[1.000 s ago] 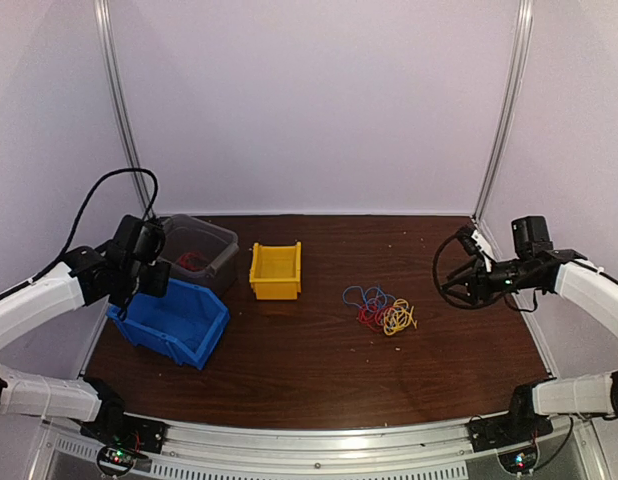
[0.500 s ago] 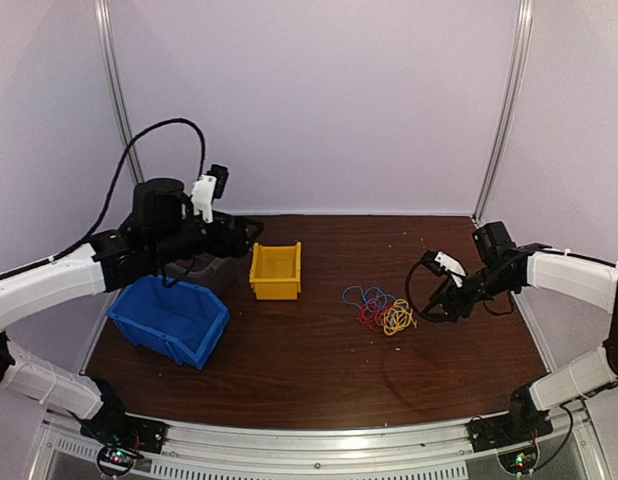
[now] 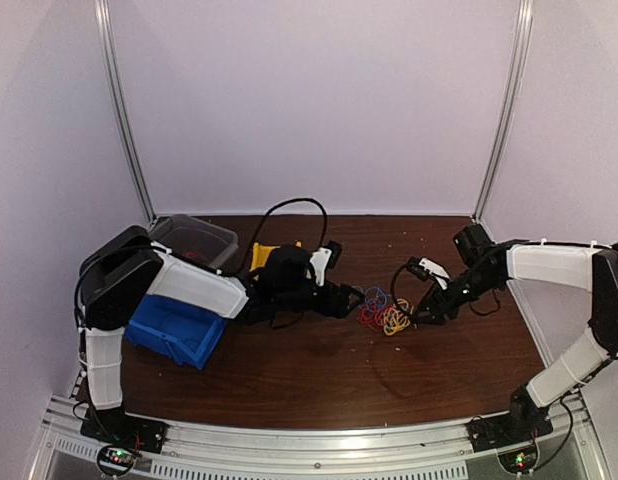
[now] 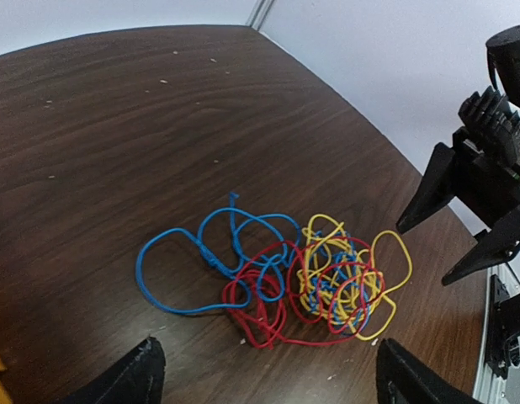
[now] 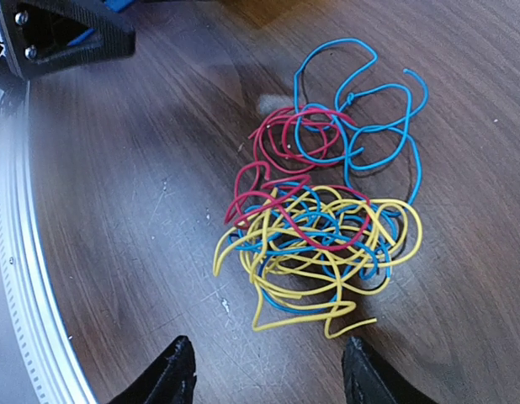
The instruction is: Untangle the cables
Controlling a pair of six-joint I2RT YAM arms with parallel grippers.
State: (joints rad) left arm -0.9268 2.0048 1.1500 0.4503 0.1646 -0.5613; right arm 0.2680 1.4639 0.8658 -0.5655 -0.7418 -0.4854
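Top external: red, blue, yellow cables (image 3: 384, 313) lay tangled on tabletop (image 3: 319, 375), between centre and right edge; left claw (image 3: 351, 300) spread just beside bundle's left; right claw (image 3: 419, 312) spread at its right, both empty.

Robot lab cell: plain white walls (image 3: 319, 100), aluminium frame posts (image 3: 125, 110), wood-grain table (image 3: 319, 370), 3 plastic bins (image 3: 179, 325).

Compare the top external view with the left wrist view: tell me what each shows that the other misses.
Only the top view: the blue bin and grey bin. Only the left wrist: each strand's path, with a blue loop spreading out of the tangle. Both: the cables, the open right gripper, the brown table.
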